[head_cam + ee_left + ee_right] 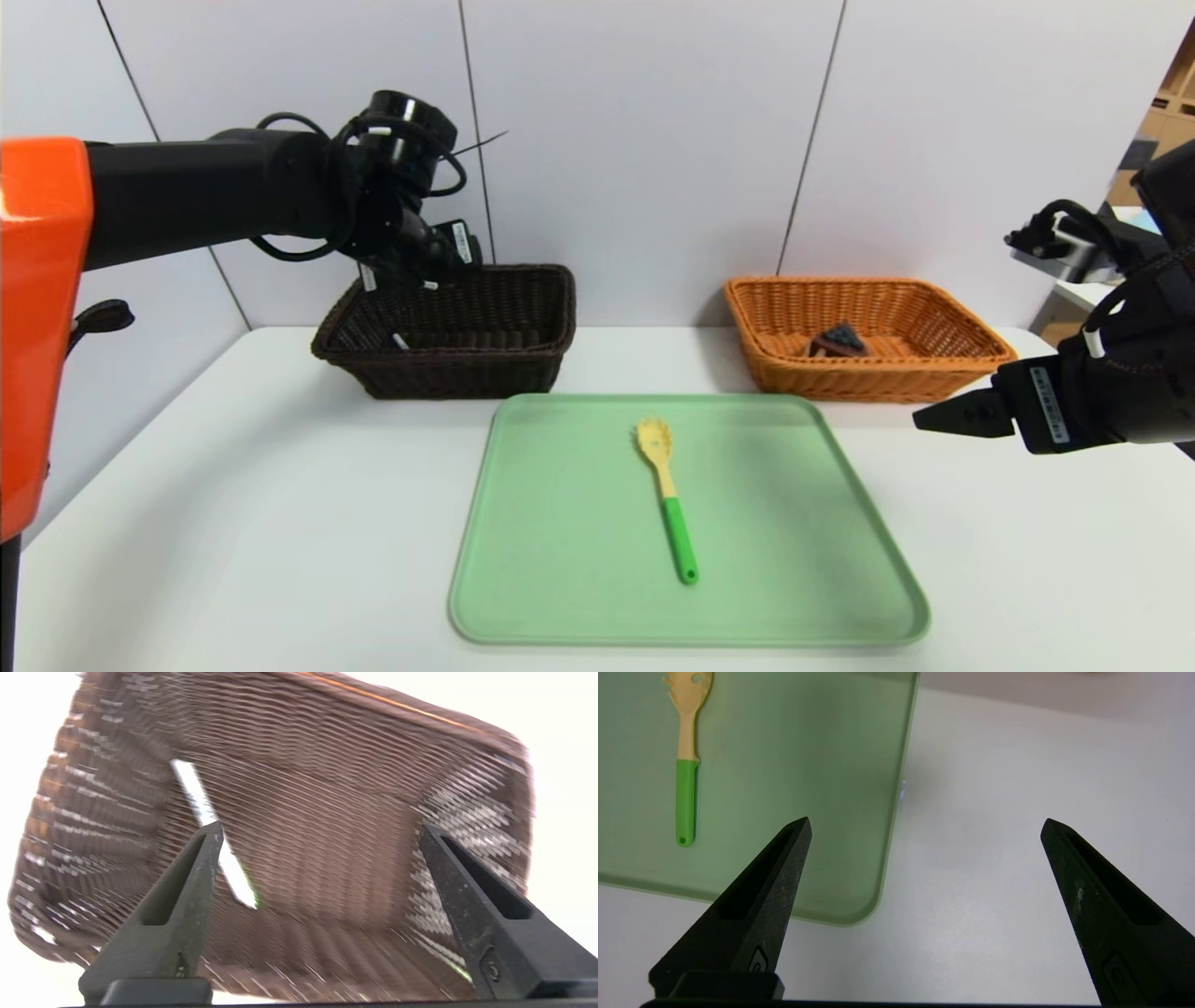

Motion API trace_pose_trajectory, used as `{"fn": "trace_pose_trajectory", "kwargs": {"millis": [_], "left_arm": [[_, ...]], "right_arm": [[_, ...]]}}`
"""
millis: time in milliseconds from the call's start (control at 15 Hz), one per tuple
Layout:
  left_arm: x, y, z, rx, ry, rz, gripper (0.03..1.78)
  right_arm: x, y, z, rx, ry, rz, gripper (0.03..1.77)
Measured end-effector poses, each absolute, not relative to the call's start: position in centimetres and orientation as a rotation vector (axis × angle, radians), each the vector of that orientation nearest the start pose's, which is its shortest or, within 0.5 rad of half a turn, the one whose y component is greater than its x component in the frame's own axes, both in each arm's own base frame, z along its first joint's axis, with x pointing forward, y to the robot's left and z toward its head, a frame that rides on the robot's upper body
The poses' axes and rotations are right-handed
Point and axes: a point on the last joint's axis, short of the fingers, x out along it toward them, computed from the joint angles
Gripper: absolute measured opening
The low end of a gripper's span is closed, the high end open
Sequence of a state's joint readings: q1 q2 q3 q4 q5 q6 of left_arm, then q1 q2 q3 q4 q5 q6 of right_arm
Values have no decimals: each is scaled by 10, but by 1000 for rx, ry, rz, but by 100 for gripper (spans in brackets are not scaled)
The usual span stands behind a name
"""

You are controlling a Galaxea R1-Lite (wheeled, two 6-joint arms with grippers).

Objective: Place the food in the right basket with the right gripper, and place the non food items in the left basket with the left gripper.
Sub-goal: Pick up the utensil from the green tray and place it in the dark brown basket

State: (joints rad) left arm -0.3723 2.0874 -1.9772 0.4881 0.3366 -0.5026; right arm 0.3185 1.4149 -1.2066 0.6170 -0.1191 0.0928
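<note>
My left gripper (422,282) (320,826) hangs over the dark brown left basket (523,366) (336,765), open, with nothing between its fingers. A thin white pen (192,786) (400,342) lies slanted inside that basket, beside one fingertip. The yellow spatula with the green handle (667,481) (686,770) rests in the middle of the green tray (560,560) (808,765). The cake slice (837,340) sits in the orange-tan right basket (794,375). My right gripper (924,420) (925,820) is open above bare table, to the right of the tray.
Both baskets stand at the back of the white table (233,523), against the wall panels. The tray's right front corner (859,914) lies close below my right gripper. Bare table shows to the left and right of the tray.
</note>
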Motion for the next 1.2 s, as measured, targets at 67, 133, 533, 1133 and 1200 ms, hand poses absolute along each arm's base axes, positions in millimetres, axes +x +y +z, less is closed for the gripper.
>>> {"fn": "trace_pose_trajectory", "kwargs": {"millis": [67,133,533,1133,1200], "left_arm": [[378,-155,265,-266,559,70,153],[366,-170,270,-251,564,26,155],[308,-244,277,-242,611,-168,163],[268,-304,231,-139,828,-226,168],[266,-310,223,-123,848,-226,168]], "right_arm": [[199,63,259,-92,812,151,170],[199,63,259,-91,811,153,170],[191,60,259,-88,809,150,170],[182,57,252,-88,826,150,170],[181,56,251,-89,830,151,170]]}}
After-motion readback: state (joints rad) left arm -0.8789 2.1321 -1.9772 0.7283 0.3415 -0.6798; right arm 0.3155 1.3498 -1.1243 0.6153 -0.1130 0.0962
